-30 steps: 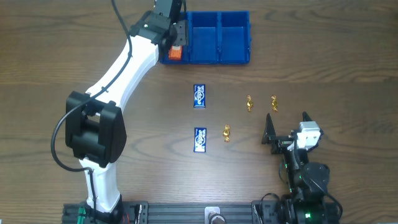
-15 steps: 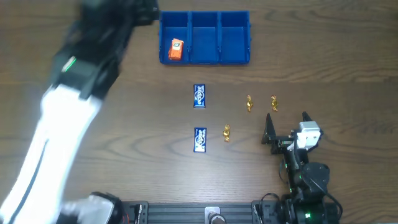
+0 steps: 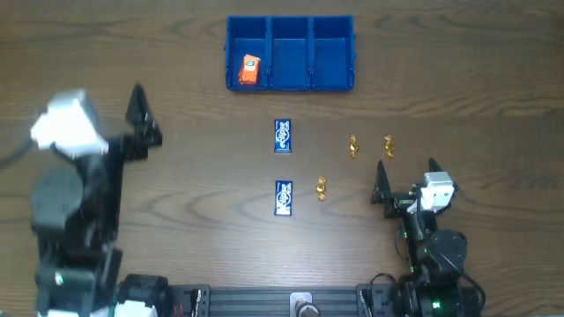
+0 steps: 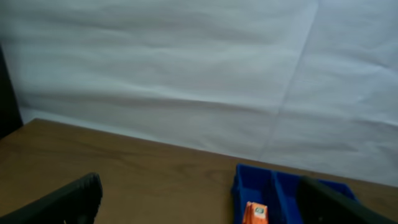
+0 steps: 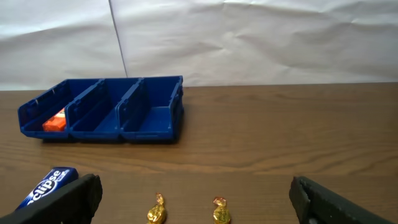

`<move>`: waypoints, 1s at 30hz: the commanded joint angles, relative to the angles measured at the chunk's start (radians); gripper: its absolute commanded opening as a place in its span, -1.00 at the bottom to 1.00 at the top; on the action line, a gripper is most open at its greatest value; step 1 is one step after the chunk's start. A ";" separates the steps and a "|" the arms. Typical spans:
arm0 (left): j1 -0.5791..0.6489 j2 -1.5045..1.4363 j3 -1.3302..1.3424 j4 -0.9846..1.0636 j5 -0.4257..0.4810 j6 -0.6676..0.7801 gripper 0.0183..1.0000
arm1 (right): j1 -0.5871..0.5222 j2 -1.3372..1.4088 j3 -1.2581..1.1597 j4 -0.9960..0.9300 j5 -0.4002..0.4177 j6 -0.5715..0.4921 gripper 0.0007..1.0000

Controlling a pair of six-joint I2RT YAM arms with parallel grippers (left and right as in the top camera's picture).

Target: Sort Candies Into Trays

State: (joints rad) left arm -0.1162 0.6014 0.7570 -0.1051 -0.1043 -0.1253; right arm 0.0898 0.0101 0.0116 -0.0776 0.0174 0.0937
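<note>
Starting at the lower right of the top view, the right gripper [image 3: 406, 179] rests over the table [image 3: 493, 106] with its fingers spread wide, holding nothing. At middle left, the left gripper [image 4: 199, 193] is spread apart too and grips nothing. Centre frame, the nearer blue packet [image 3: 283, 197] lies just beside a first gold candy [image 3: 321, 187]. Farther up lie the farther blue packet [image 3: 282, 136], a second gold candy [image 3: 353, 145] and a third gold candy [image 3: 388, 145]. At upper centre, the blue tray [image 3: 291, 86] holds an orange candy [image 3: 250, 70] in its left compartment.
</note>
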 commanded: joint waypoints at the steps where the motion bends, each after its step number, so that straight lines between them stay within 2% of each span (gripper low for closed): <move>1: 0.080 -0.201 -0.206 0.028 0.088 0.025 1.00 | 0.002 -0.007 -0.004 -0.003 -0.005 -0.010 1.00; 6: 0.140 -0.369 -0.415 0.094 0.137 0.013 1.00 | 0.002 -0.007 -0.004 -0.003 -0.005 -0.010 1.00; 20: 0.141 -0.547 -0.700 0.288 0.186 -0.013 1.00 | 0.002 -0.007 -0.004 -0.003 -0.005 -0.010 1.00; 24: 0.137 -0.585 -0.754 0.288 0.228 -0.012 1.00 | 0.002 -0.007 -0.004 -0.003 -0.005 -0.010 1.00; 30: 0.087 -0.599 -0.752 0.128 0.232 0.037 0.99 | 0.002 -0.007 -0.004 -0.003 -0.005 -0.010 1.00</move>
State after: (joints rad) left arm 0.0021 0.0128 0.0063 0.0784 0.1070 -0.1261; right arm 0.0898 0.0101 0.0116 -0.0776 0.0177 0.0940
